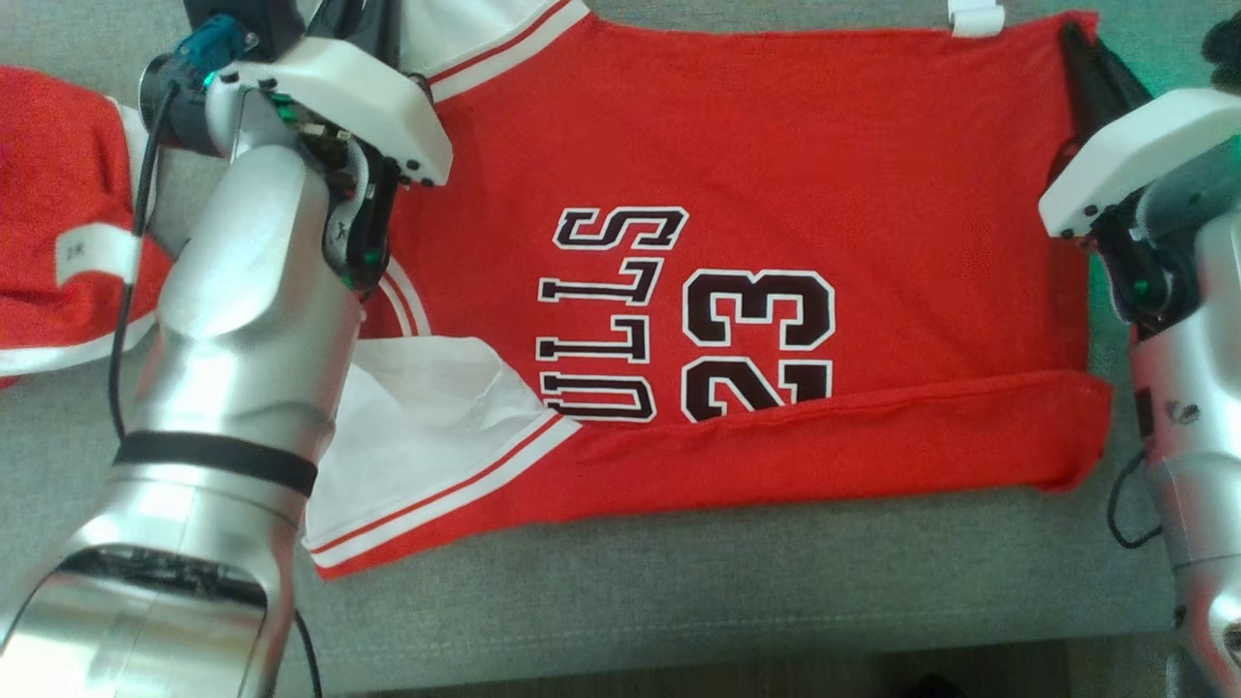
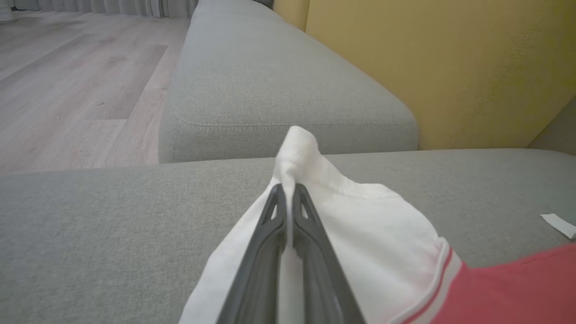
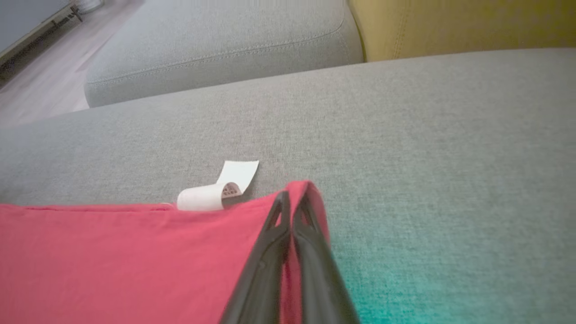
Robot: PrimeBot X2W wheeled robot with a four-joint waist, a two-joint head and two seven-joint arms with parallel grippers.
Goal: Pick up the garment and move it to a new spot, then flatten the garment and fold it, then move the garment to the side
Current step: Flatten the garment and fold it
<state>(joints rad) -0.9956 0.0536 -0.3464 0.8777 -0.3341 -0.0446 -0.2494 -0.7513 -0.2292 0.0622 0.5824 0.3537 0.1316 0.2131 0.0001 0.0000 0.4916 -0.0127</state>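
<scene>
We see a red jersey (image 1: 776, 174) with white, red-striped sleeves (image 1: 417, 427), spread nearly flat on the grey sofa cushion (image 1: 679, 591). Its black, white-edged print reads "ULLS" and "23", turned sideways. The near long edge is folded over, covering part of the print. A white tag (image 1: 974, 17) curls at the far edge.

The red jersey (image 1: 776, 174) lies sideways in the head view. Its black, white-edged lettering (image 1: 606, 315) reads "ULLS", with the "U" partly covered by the folded-over near edge, and beside it stands the number "23" (image 1: 756, 344), one side of it cut off by the same fold. On the other red garment (image 1: 48, 174) at the left, a white size tag (image 1: 97, 254) bears small dark characters that look like "2K" or "2X". In the right wrist view, the curled white label (image 3: 218, 189) at the jersey's edge has tiny reddish print too small to read.
</scene>
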